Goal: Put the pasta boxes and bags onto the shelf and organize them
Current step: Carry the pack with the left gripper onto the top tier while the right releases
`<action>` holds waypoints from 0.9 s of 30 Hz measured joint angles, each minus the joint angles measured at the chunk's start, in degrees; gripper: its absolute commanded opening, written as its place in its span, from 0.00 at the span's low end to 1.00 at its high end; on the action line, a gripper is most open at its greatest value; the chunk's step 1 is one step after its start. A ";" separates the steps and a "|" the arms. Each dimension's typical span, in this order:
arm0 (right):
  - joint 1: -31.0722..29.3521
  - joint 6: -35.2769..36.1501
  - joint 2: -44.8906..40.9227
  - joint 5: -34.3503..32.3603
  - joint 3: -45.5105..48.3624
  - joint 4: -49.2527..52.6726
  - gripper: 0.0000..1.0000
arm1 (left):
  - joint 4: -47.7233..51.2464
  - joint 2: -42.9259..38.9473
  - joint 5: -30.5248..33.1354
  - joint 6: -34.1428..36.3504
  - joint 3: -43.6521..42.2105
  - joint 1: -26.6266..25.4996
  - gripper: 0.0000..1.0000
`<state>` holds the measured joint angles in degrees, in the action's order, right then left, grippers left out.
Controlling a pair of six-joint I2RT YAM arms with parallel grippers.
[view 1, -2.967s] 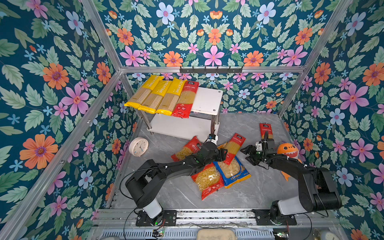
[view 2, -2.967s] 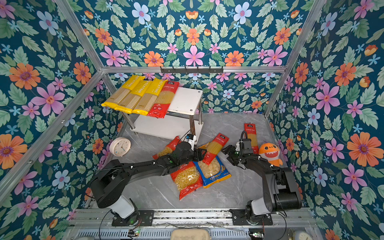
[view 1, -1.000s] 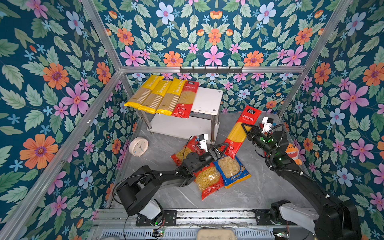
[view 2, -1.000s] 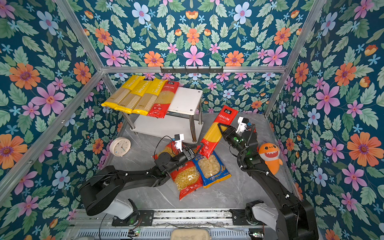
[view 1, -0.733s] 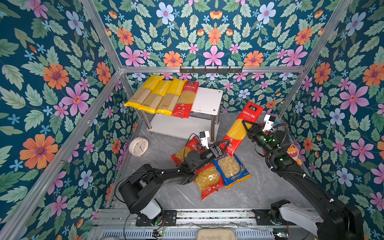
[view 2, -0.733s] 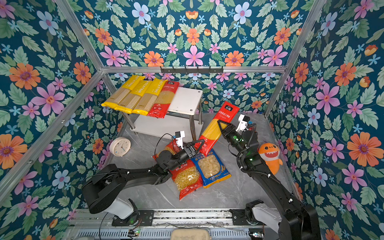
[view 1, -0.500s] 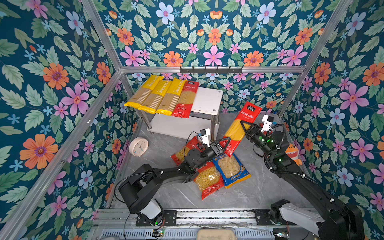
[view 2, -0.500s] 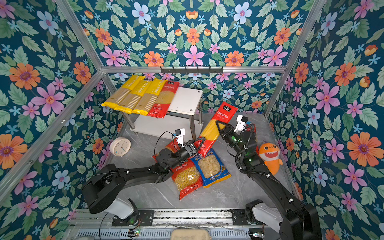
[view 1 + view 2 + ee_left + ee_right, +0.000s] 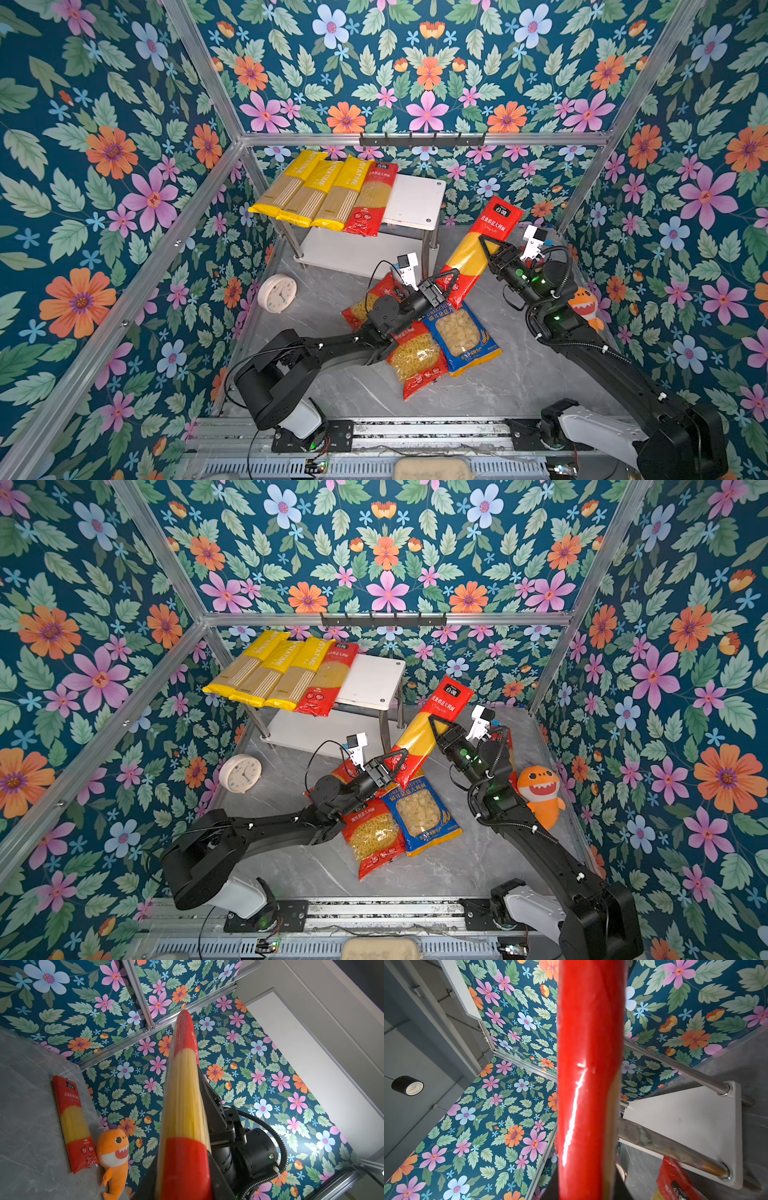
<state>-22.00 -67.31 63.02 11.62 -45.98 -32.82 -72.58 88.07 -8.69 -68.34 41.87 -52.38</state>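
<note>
A long red spaghetti pack (image 9: 473, 253) hangs slanted in the air in front of the shelf (image 9: 411, 199). My right gripper (image 9: 492, 249) is shut on its yellow middle. My left gripper (image 9: 451, 282) is closing on its lower red end, with the jaws on both sides in the left wrist view (image 9: 182, 1167). Three yellow packs (image 9: 309, 195) and a red one (image 9: 372, 199) lie on the shelf's top board. Two red short-pasta bags (image 9: 415, 357) and the blue-orange orecchiette bag (image 9: 461, 336) lie on the table. Another long red pack (image 9: 72, 1122) lies by the right wall.
An orange shark plush (image 9: 586, 303) sits at the right wall beside the right arm. A round white clock (image 9: 277, 293) stands left of the shelf. A black hook rail (image 9: 419, 139) runs along the back frame. The shelf's lower board (image 9: 353, 249) is bare.
The right gripper has lifted the red pack off the table. The left gripper rose to its lower end and is now closing on it.
</note>
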 measured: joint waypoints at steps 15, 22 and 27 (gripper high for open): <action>-0.17 1.46 0.24 0.79 -0.46 0.00 0.59 | 9.03 -8.15 2.36 2.99 -1.33 2.34 0.00; -0.17 1.92 -0.31 0.81 -0.17 -0.02 0.62 | 16.79 -13.77 9.25 5.62 0.24 6.73 0.00; -0.17 1.97 -0.76 0.81 0.57 -0.02 0.62 | 25.16 -15.47 10.36 5.64 5.86 11.47 0.00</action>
<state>-22.17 -65.34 62.26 12.43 -45.41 -32.84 -47.42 72.60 1.67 -62.70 47.72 -40.91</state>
